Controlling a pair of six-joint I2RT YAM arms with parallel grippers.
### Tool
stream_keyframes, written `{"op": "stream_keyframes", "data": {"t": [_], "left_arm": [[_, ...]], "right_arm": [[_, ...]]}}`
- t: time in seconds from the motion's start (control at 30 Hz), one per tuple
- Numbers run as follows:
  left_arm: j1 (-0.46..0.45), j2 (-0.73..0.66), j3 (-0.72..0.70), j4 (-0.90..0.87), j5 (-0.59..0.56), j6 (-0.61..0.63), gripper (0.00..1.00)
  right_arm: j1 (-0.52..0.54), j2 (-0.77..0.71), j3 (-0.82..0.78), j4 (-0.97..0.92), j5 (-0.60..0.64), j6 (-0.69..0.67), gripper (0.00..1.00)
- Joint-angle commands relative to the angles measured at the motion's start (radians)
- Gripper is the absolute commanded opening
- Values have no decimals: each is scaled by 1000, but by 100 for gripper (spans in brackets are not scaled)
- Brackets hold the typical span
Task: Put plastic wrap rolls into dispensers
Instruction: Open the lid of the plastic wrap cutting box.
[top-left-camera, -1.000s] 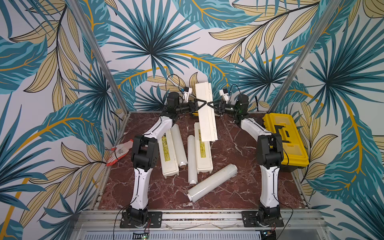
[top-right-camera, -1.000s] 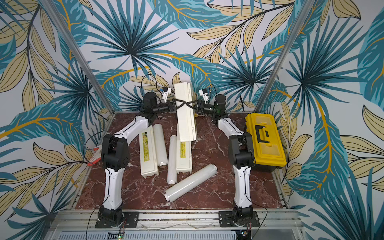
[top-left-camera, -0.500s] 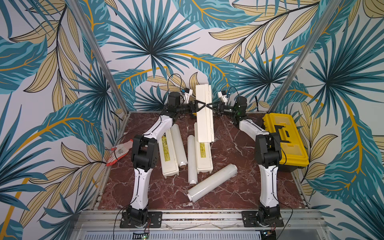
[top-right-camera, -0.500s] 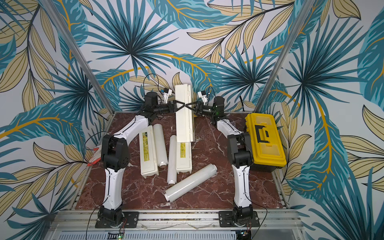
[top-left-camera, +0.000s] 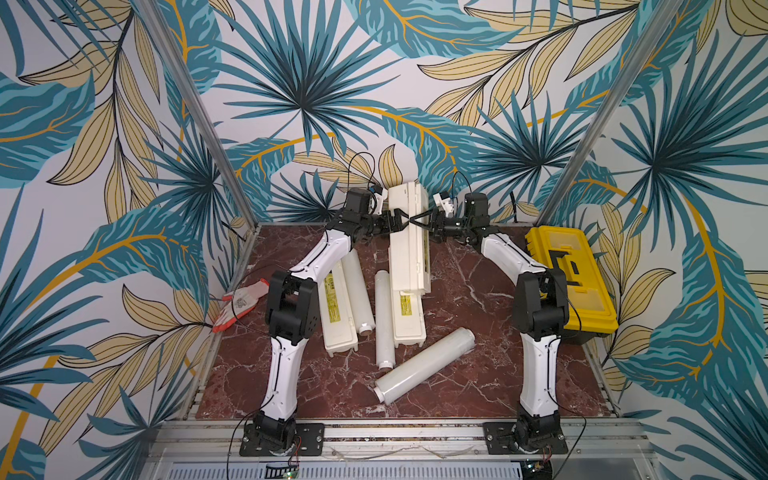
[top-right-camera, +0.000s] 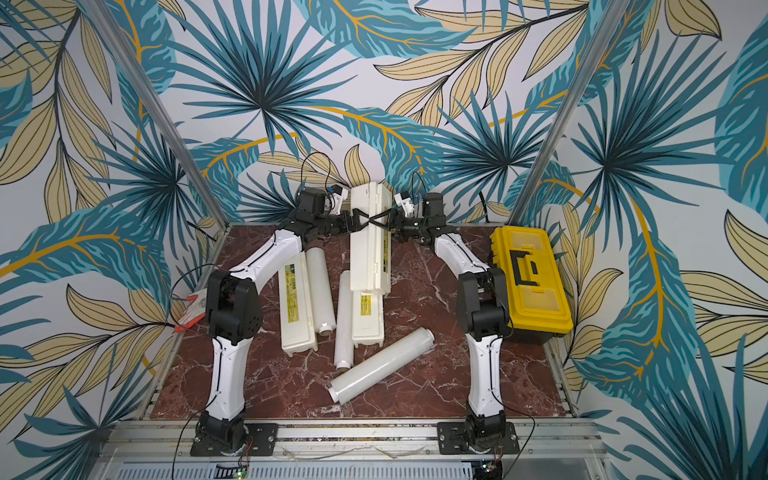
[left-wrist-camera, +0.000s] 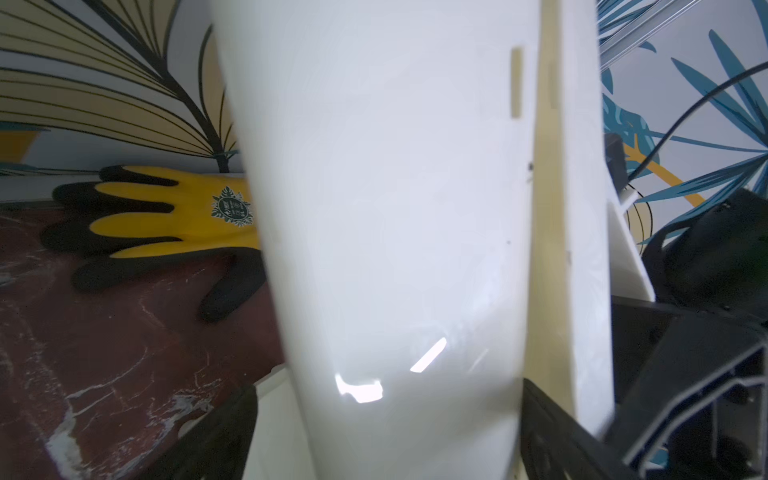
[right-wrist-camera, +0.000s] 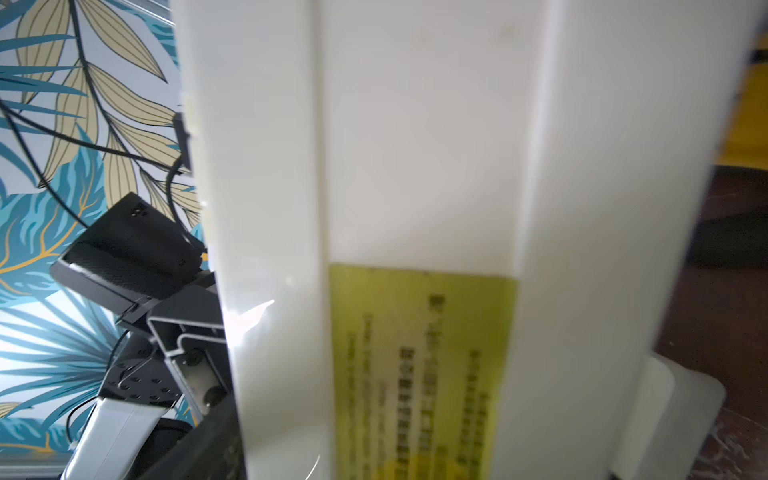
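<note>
- raised dispenser (top-left-camera: 409, 257): at the back of the marble table (top-left-camera: 457, 374), between my two grippers; its lower end meets a lying dispenser (top-left-camera: 409, 324), touching or not i cannot tell
- left gripper (top-left-camera: 401, 219), right gripper (top-left-camera: 420, 221): jaws spread wide astride its long sides; whether they press, i cannot tell
- handling, judged: hollow, light, stiff; glossy, so slippery; hinged lid may swing; clamp the body's long edges near mid-length
- long axis: steeply tilted, upper end toward the back wall; yellow label (right-wrist-camera: 419, 365) faces my right wrist
</note>
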Motion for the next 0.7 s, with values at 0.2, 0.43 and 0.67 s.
{"op": "stream_keyframes", "data": {"t": [0.2, 0.43, 0.67], "left_arm": [[-39, 38, 67, -164, -99, 108, 94], [-37, 69, 106, -250, -107, 122, 96], [-13, 116, 99, -277, -51, 20, 100]], "right_arm": [[56, -64, 32, -106, 45, -159, 52], [58, -52, 47, -121, 45, -124, 52], [58, -32, 61, -182, 51, -125, 52]]}}
